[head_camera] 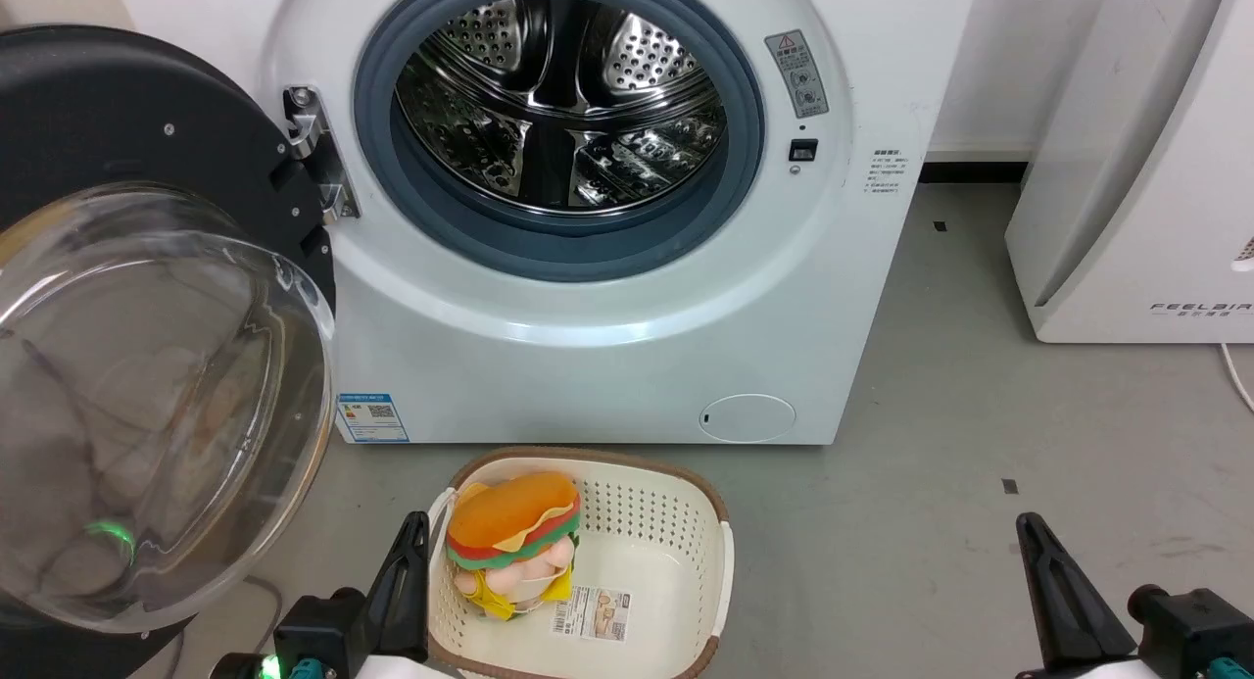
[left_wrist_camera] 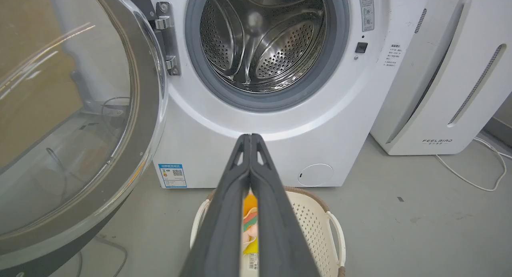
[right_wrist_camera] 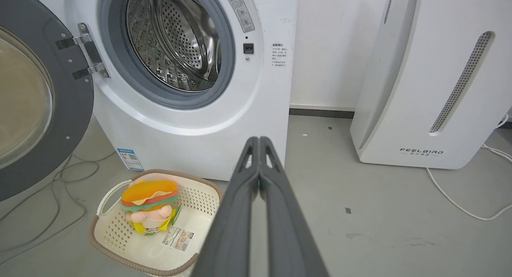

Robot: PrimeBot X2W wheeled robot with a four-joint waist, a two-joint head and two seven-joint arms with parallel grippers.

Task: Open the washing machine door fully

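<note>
Left gripper, right gripper: both pinched shut, empty, at 7 and 5 o'clock. Washing machine door hangs wide at 9 o'clock. Risk: left one lifting clips glass bowl, door swings back.

The floor is smooth grey concrete with faint scuffs and a few small dark marks. The white washing machine stands on it at the back, by the wall. A cream perforated laundry basket with a brown rim sits on the floor just in front of the machine's base, slightly apart from it. To the right, across a strip of bare floor, stands a white FEELBIRD appliance. A white cord trails over the floor beside that appliance. Thin grey cables loop over the floor left of the machine.
</note>
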